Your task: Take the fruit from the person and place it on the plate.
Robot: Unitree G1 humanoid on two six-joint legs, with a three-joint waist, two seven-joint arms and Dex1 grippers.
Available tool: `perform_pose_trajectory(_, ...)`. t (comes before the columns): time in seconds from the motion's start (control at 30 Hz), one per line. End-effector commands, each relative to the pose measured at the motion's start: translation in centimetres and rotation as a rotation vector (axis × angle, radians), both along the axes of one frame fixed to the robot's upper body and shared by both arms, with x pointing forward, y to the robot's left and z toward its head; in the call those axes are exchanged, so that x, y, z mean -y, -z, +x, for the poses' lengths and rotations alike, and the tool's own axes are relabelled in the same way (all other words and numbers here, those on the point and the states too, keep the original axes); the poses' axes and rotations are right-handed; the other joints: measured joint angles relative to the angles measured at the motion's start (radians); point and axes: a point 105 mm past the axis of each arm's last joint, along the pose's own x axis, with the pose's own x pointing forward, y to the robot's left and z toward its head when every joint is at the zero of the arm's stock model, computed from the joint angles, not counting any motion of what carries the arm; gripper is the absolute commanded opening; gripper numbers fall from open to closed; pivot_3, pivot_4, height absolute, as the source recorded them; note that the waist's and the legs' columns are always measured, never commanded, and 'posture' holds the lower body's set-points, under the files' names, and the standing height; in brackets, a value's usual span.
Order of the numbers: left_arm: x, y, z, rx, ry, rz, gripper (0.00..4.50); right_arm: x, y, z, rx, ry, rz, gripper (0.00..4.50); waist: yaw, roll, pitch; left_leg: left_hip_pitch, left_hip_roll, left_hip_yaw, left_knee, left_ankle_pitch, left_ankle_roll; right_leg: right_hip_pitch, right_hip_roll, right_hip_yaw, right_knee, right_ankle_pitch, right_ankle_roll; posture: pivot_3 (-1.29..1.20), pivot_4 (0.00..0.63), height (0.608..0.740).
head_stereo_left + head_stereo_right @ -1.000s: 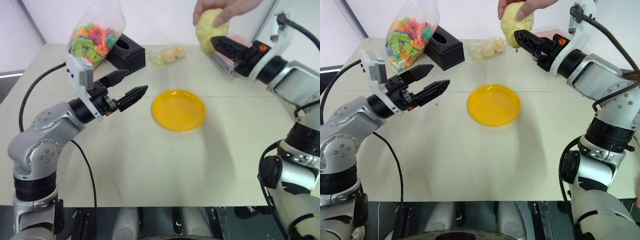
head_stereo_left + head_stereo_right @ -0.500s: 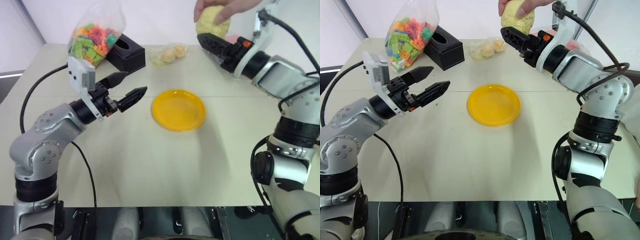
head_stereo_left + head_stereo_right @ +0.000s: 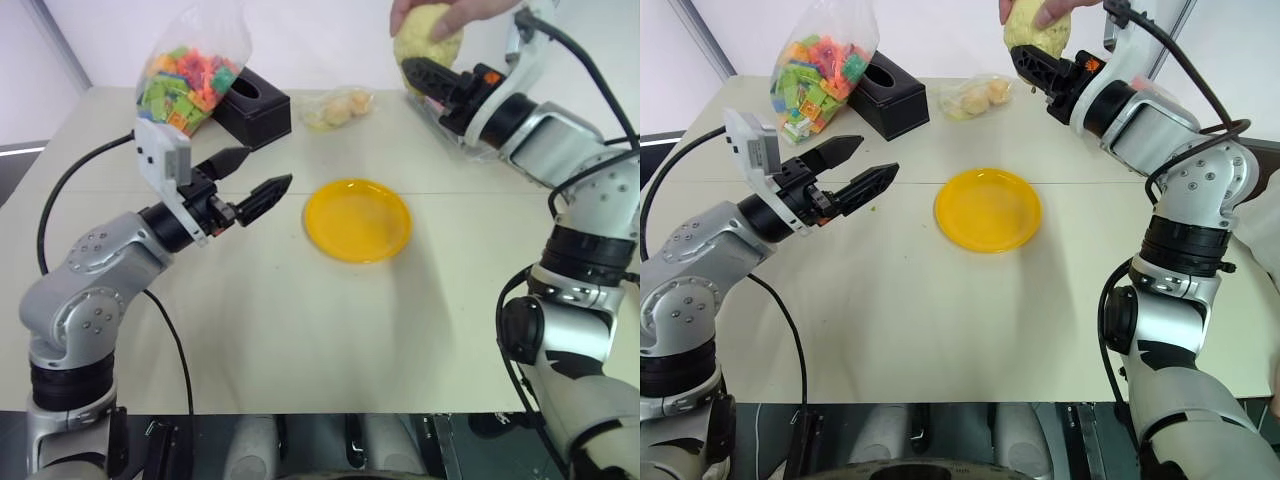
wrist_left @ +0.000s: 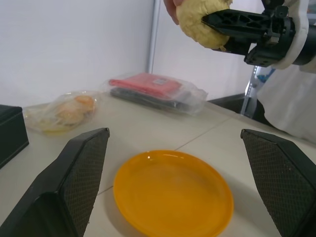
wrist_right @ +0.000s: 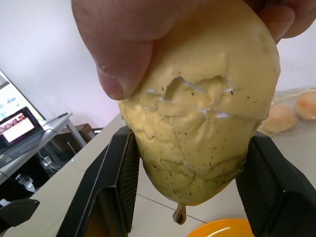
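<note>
Right gripper [image 5: 190, 185] is closing its black fingers on the pale yellow bumpy pear-shaped fruit [image 5: 202, 123], stem hanging down, while the person's bare hand [image 5: 148, 34] is holding it from above. Round yellow plate [image 3: 358, 219] is lying below, toward the left gripper [image 3: 252, 180], idling spread-fingered.

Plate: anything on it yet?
No. The yellow plate lies bare on the table; the fruit is up in the person's hand.
</note>
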Motion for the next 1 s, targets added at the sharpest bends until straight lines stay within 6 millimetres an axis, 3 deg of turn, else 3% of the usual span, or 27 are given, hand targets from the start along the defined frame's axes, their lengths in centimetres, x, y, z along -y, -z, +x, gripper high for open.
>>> perform_pose_trajectory(0.03,0.0,-1.2,-0.5,0.06,0.001,-0.007,4.5,0.0,-1.7,-0.7,0.07,-0.001,0.01,2.12,0.0,0.0,0.0,0.0,0.0,0.0,0.0,0.0,0.0,0.0,0.0,0.0,0.0,0.0,0.0,0.0,0.15,0.731)
perform_pose_trajectory(0.2,-0.7,-1.2,-0.3,0.038,-0.024,-0.016,4.5,-0.9,2.0,-0.7,-0.011,0.004,-0.069,2.12,0.0,0.0,0.0,0.0,0.0,0.0,0.0,0.0,0.0,0.0,0.0,0.0,0.0,0.0,0.0,0.0,0.15,0.731)
perform_pose_trajectory(0.4,-1.7,-1.5,-0.5,0.015,-0.056,-0.023,4.5,-3.6,10.0,-1.5,-0.127,-0.012,-0.315,2.12,-0.002,0.0,0.0,0.0,0.0,0.0,-0.001,0.0,0.0,-0.001,0.0,0.0,0.0,0.0,0.0,0.0,0.15,0.731)
perform_pose_trajectory(0.57,-2.2,-1.2,-0.7,0.003,-0.081,-0.001,4.5,-3.9,14.3,-0.6,-0.24,0.035,-0.375,2.12,-0.002,0.0,0.0,0.0,0.0,0.0,-0.001,0.0,0.0,-0.001,0.0,0.0,0.0,0.0,0.0,0.0,0.15,0.731)
perform_pose_trajectory(0.7,-2.2,-1.3,-0.9,0.005,-0.091,0.003,4.5,-4.3,15.7,-0.4,-0.243,0.032,-0.418,2.12,0.001,0.0,0.0,0.0,0.0,0.0,-0.001,0.0,0.0,-0.001,0.0,0.0,0.0,0.0,0.0,0.0,0.15,0.731)
perform_pose_trajectory(0.87,-2.0,-1.0,-1.1,-0.003,-0.096,0.009,4.5,-3.6,16.8,0.0,-0.257,0.063,-0.473,4.47,-0.001,0.0,0.0,0.0,0.0,0.0,-0.001,0.0,0.0,-0.001,0.0,0.0,-0.001,0.0,0.0,0.0,0.15,0.731)
perform_pose_trajectory(1.0,-2.0,-0.9,-1.2,-0.007,-0.098,0.008,4.5,-3.6,16.1,-0.3,-0.235,0.028,-0.454,4.47,-0.001,0.0,0.0,0.0,0.0,0.0,-0.001,0.0,0.0,-0.001,0.0,0.0,-0.001,0.0,0.0,0.0,0.15,0.731)
